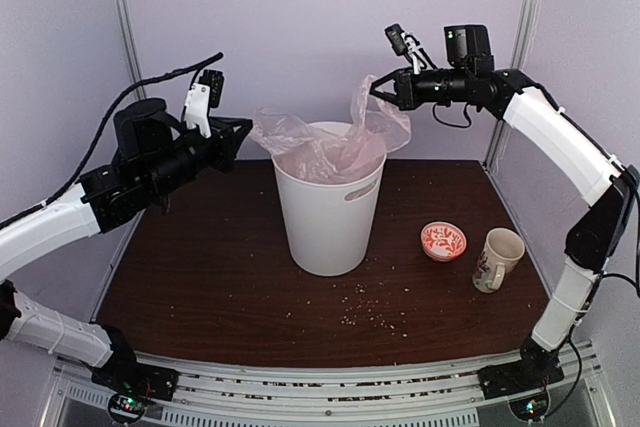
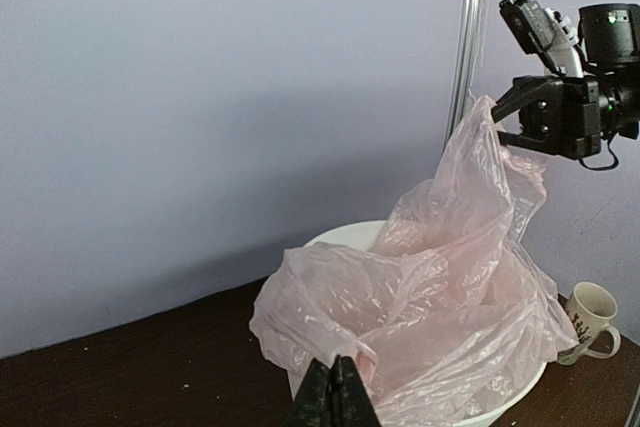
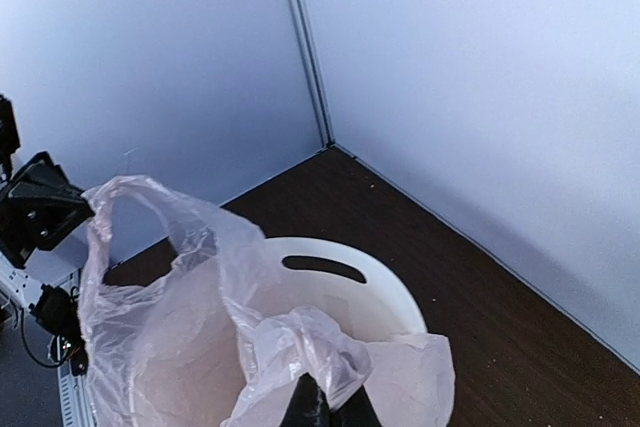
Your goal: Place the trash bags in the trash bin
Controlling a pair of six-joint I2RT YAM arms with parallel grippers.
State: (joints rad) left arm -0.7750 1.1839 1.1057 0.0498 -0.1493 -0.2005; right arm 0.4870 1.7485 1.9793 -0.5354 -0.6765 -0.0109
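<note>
The white trash bin (image 1: pixel 328 209) stands upright mid-table. The pale-pink trash bag (image 1: pixel 330 147) hangs partly inside it and spills over the rim. My left gripper (image 1: pixel 246 133) is shut on the bag's left edge, just left of the rim and slightly above it; in the left wrist view its jaws (image 2: pixel 337 394) pinch the crinkled film (image 2: pixel 440 277) over the bin (image 2: pixel 345 234). My right gripper (image 1: pixel 379 93) is shut on the bag's right side and holds a loop above the rim. In the right wrist view its jaws (image 3: pixel 326 409) clamp the bag (image 3: pixel 180 327) over the bin (image 3: pixel 385 287).
A small red floral bowl (image 1: pixel 443 241) and a floral mug (image 1: pixel 497 259) stand right of the bin. Crumbs (image 1: pixel 375 317) lie on the dark table in front. Walls and metal posts close in the back and both sides.
</note>
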